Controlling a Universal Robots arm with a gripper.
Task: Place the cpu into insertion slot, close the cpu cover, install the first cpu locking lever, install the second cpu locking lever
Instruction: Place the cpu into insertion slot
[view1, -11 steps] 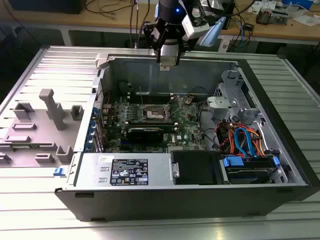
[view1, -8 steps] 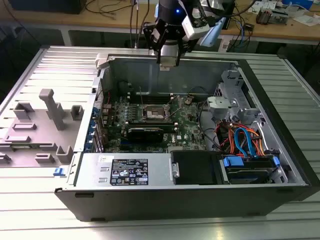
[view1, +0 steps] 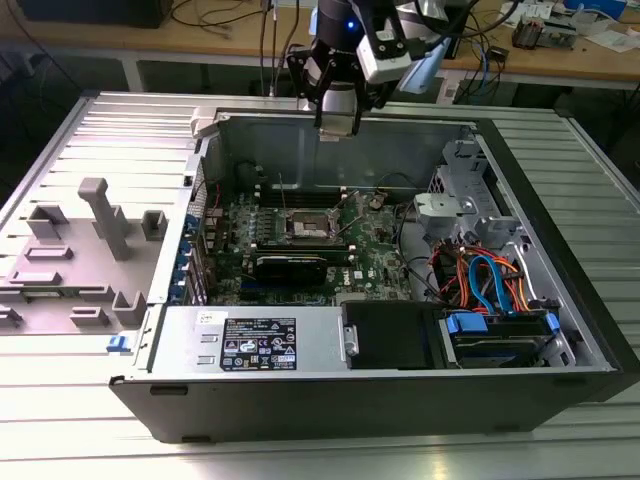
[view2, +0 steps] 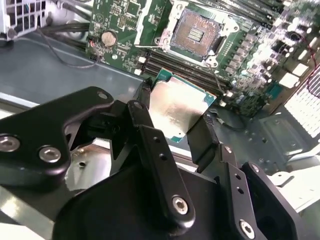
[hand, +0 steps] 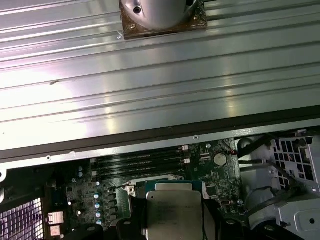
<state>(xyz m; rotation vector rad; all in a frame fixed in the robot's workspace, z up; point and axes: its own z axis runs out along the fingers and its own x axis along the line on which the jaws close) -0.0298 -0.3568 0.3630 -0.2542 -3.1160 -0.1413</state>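
— Entry one, the tool (view2: 175, 117): closed on the cpu (view2: 176, 100), gripping two opposite edges
— Entry two, the insertion slot (view2: 195, 33): open, empty, well apart, lying ahead of and below the held chip on the motherboard (view2: 250, 65)

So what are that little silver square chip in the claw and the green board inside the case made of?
The small flat square cpu, held in the black gripper, looks metal-topped: a dull, brushed silver-grey plate with soft glare, over a green rim, likely circuit laminate. The green motherboard looks like lacquered fibreglass laminate, glossy, studded with soldered parts.
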